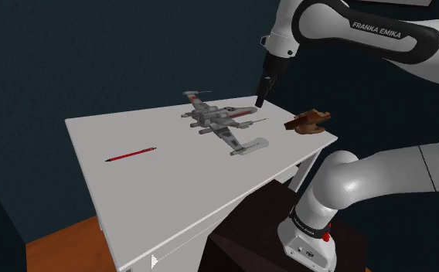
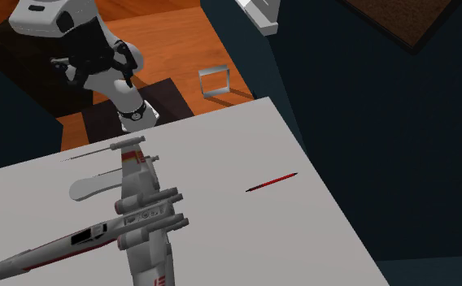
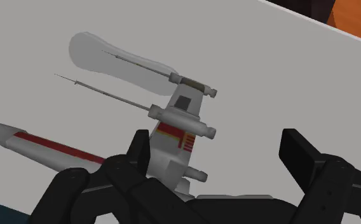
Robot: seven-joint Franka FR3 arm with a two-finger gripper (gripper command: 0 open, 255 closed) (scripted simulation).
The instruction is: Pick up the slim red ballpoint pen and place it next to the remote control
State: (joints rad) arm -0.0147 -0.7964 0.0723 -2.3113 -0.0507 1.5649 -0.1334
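the tool (image 1: 261,97) hangs with its fingers apart, clasping nothing, over a grey x-wing model (image 1: 222,121) with red stripes on the white surface (image 1: 179,193). a brown object (image 1: 308,121) lies near the model. the slim red pen (image 1: 131,154) lies flat, well apart, toward the shoulder view's left.

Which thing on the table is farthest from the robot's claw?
The thin red pen. It lies alone toward the shoulder view's left, while the grey spaceship and brown object sit near the gripper.
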